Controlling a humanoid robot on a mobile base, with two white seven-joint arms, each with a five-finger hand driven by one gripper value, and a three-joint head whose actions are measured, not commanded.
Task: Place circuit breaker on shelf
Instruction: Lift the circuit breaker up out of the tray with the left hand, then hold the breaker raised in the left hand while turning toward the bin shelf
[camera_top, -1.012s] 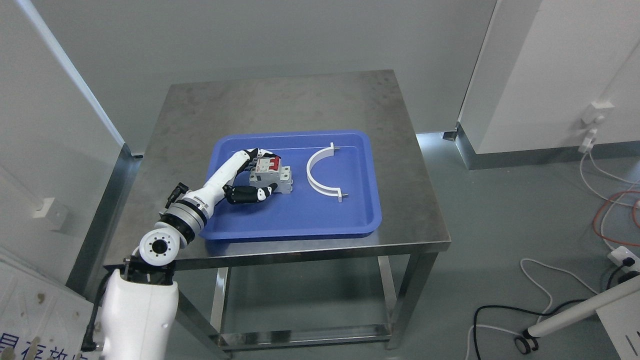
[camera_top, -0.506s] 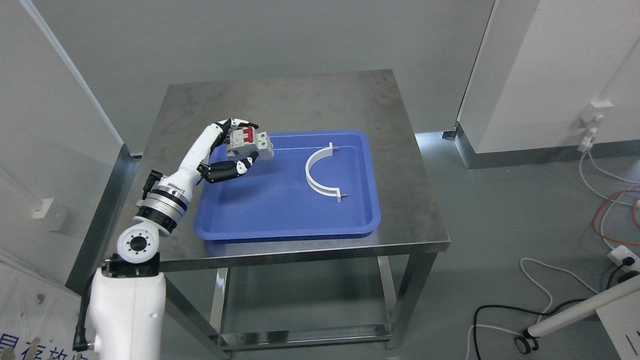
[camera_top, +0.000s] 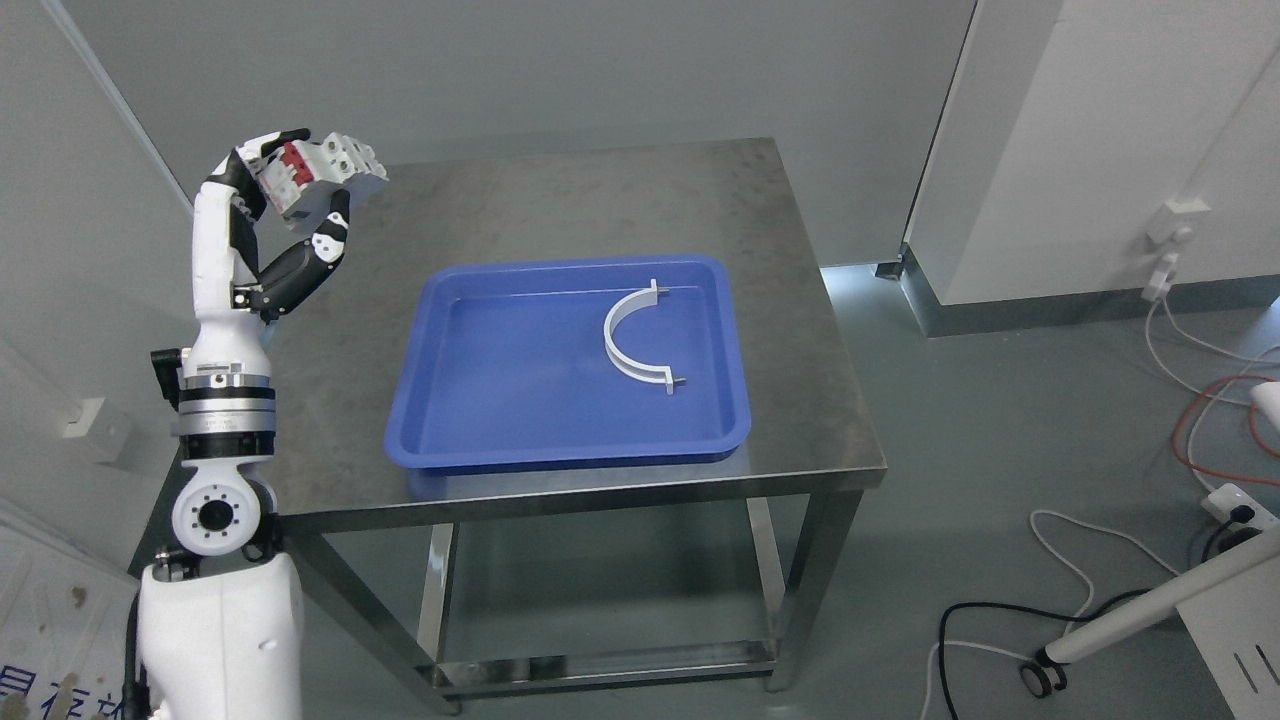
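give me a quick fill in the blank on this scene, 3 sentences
1. The left hand is shut on the ____, held up past the table's left edge.
2. The white curved bracket lies in the ____ tray.
3. The tray sits on a ____ table.

Missing words: circuit breaker; blue; steel

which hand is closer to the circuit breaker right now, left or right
Left. The left hand is raised at the table's far left corner with its fingers closed around the circuit breaker, clear of the blue tray. The right hand is out of view.
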